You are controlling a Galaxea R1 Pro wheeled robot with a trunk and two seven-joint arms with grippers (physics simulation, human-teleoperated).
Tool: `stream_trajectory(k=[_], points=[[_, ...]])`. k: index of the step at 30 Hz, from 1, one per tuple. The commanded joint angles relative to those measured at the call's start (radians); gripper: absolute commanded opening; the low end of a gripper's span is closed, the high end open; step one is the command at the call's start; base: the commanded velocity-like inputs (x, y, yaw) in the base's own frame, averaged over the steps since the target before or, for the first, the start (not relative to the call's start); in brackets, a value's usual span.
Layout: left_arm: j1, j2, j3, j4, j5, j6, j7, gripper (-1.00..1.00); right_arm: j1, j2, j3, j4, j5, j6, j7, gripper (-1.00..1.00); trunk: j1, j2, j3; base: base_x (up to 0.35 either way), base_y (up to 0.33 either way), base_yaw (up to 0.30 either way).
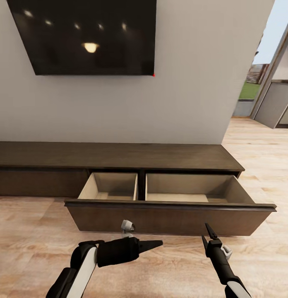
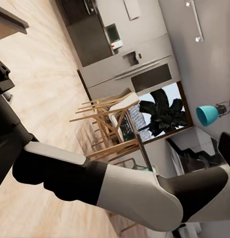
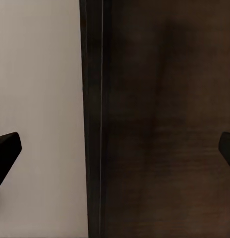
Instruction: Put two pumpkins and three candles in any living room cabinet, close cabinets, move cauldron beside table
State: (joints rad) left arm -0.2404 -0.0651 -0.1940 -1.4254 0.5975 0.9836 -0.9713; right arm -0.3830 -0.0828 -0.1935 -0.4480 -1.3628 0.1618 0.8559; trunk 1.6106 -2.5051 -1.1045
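Writing or brand marks cannot be read anywhere. Head view: the cabinet (image 1: 119,156) runs low along the wall under a dark screen (image 1: 84,35), its wide drawer (image 1: 169,217) pulled out, two bare compartments showing. The left gripper (image 1: 154,244) lies sideways before the drawer front, fingers wide apart. The right gripper (image 1: 208,231) points up near that front — in its wrist view the fingertips (image 3: 7,148) stand wide apart against dark wood (image 3: 164,124). The left wrist view shows wooden chairs (image 2: 107,124) and a teal lamp (image 2: 206,115).

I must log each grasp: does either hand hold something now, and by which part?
Nothing is held. The right hand is open before the drawer front; the left hand is empty.
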Motion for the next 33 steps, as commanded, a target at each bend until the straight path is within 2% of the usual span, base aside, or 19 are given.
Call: stream_trajectory(k=[1, 8, 15, 19, 23, 27, 33], points=[[0.0, 0.001, 0.001, 0.0, 0.005, 0.004, -0.002, 1.0, 0.0, 0.0, 0.0, 0.001, -0.01, 0.01, 0.004, 1.0, 0.0, 0.0, -0.001, 0.0, 0.0, 0.0], [0.0, 0.001, 0.005, -0.001, 0.013, 0.004, -0.001, 1.0, 0.0, -0.003, 0.007, 0.004, -0.007, 0.009, 0.01, 1.0, 0.0, 0.0, -0.001, 0.0, 0.0, 0.0], [-0.001, 0.0, 0.012, -0.001, 0.019, 0.007, -0.001, 1.0, 0.005, -0.006, 0.087, 0.009, -0.001, 0.008, 0.012, 1.0, -0.003, 0.001, 0.022, 0.0, 0.0, 0.0], [-0.002, -0.001, 0.004, -0.001, 0.02, 0.01, 0.0, 1.0, 0.009, -0.005, 0.1, 0.014, 0.017, 0.008, 0.003, 1.0, -0.005, 0.002, 0.038, 0.0, 0.0, 0.0], [-0.006, -0.002, -0.007, -0.001, 0.019, 0.012, 0.001, 1.0, 0.011, -0.002, 0.102, 0.111, 0.042, 0.01, -0.005, 1.0, -0.007, 0.003, 0.053, 0.0, 0.0, 0.0], [-0.013, -0.003, -0.015, 0.0, 0.017, 0.012, 0.002, 1.0, 0.012, 0.0, 0.105, 0.286, 0.053, 0.006, -0.031, 1.0, -0.008, 0.004, 0.069, 0.0, 0.0, 0.0], [-0.016, -0.002, -0.018, 0.0, 0.019, 0.013, 0.002, 1.0, 0.012, 0.0, 0.104, 0.337, 0.054, 0.0, -0.049, 1.0, -0.014, 0.012, 0.091, -0.039, 0.014, 0.0]])
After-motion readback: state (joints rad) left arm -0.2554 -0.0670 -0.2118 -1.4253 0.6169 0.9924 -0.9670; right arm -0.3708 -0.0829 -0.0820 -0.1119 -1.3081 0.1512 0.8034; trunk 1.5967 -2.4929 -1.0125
